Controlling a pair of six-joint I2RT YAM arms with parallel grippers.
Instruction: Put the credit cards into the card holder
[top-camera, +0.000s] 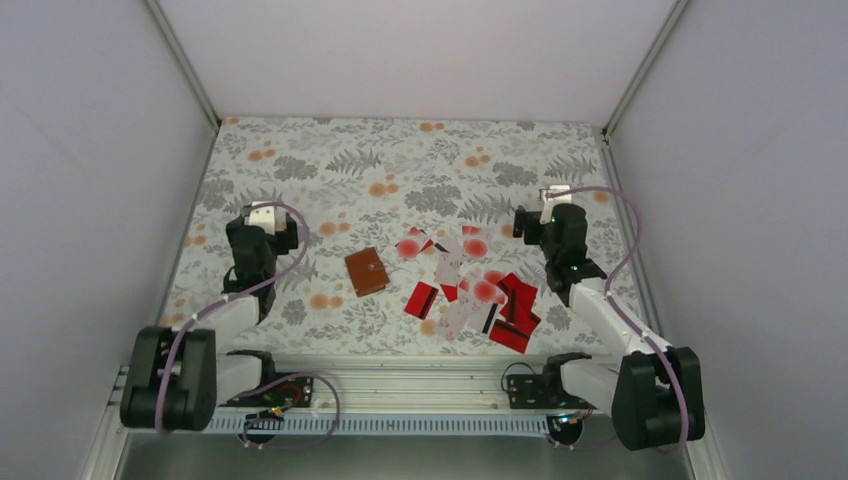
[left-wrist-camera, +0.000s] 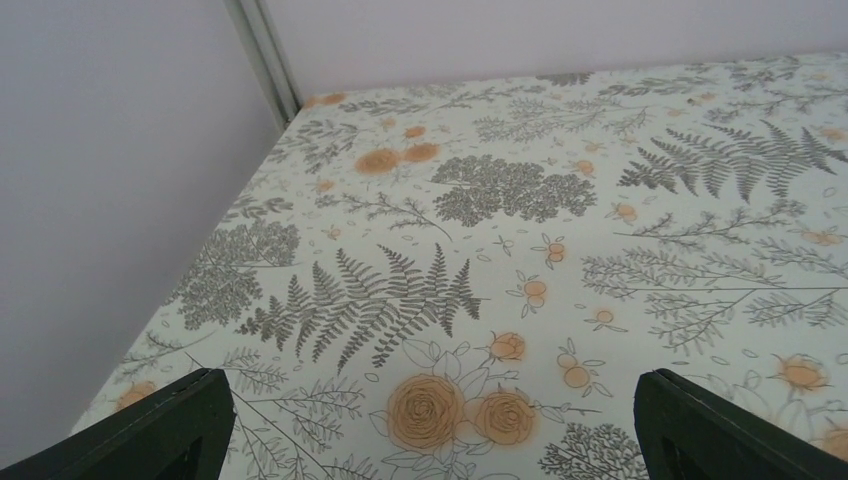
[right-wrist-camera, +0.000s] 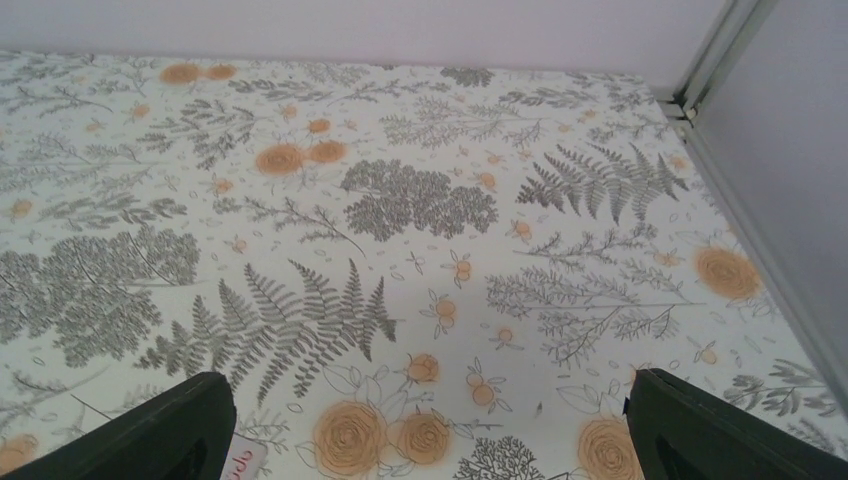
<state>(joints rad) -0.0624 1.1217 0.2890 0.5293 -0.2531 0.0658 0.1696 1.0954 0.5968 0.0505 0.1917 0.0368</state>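
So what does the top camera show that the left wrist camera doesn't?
Only the top view: the brown card holder, the scattered credit cards and the right arm. Only the left wrist view: the left hand up close, fingers spread, nothing between them. Both: the floral table cover and the pale wall.

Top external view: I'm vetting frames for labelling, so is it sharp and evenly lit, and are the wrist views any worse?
Top external: even, soft light, no glare or hard shadows; the cards are small, their print unreadable. Left wrist: tablecloth pattern crisp, the fingers dark and featureless. Right wrist: equally crisp, same dark fingers.
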